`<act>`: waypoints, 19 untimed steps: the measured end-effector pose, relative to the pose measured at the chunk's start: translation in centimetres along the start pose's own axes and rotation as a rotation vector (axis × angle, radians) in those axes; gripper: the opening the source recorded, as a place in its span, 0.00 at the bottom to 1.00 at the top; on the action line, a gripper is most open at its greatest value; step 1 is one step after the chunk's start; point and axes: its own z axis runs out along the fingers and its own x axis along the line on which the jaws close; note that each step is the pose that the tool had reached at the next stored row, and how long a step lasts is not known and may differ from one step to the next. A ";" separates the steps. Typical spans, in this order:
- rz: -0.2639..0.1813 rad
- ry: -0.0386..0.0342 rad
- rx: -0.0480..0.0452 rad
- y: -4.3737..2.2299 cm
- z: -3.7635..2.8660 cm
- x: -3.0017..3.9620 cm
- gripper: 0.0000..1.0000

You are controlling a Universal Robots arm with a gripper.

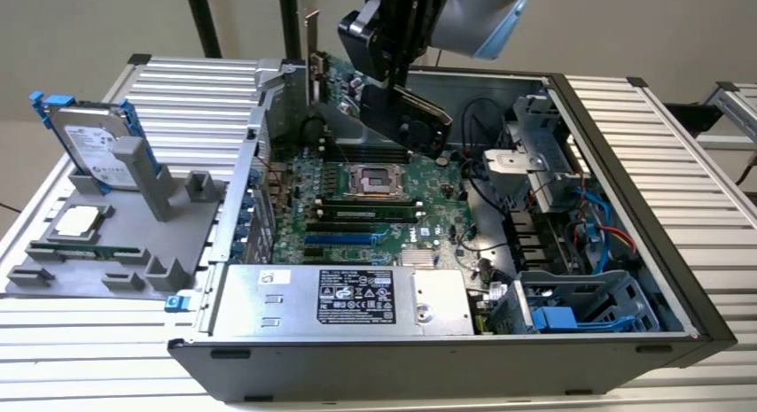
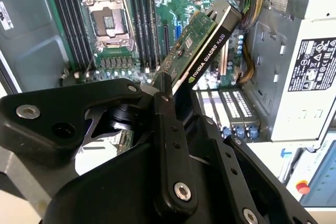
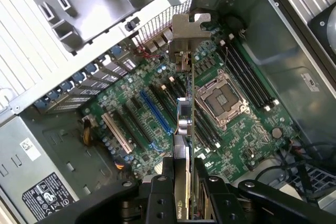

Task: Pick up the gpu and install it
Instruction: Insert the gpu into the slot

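My hand (image 3: 184, 167) is matt black. The gpu (image 2: 206, 39) shows glossy green board, smooth black plastic shroud, bare silver metal bracket (image 3: 186, 31). The table (image 1: 662, 137) is ribbed dull metal.

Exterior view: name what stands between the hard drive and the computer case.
In the exterior view, the grey holder's posts stand between the hard drive and the case.

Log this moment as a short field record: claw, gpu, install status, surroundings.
claw: claw shut on the gpu
gpu: held tilted in the air over the motherboard, inside the open case; bracket at the end away from the claw
install: card not yet seated in a slot
outside case: hard drive standing upright in a grey holder, at the exterior view's left
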 end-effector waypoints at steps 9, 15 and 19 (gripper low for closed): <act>-0.011 0.0005 -0.0002 0.00 0.00 0.00 0.00; -0.018 0.0009 -0.0004 0.00 0.00 0.00 0.00; -0.022 0.0012 -0.0005 0.00 0.00 0.00 0.00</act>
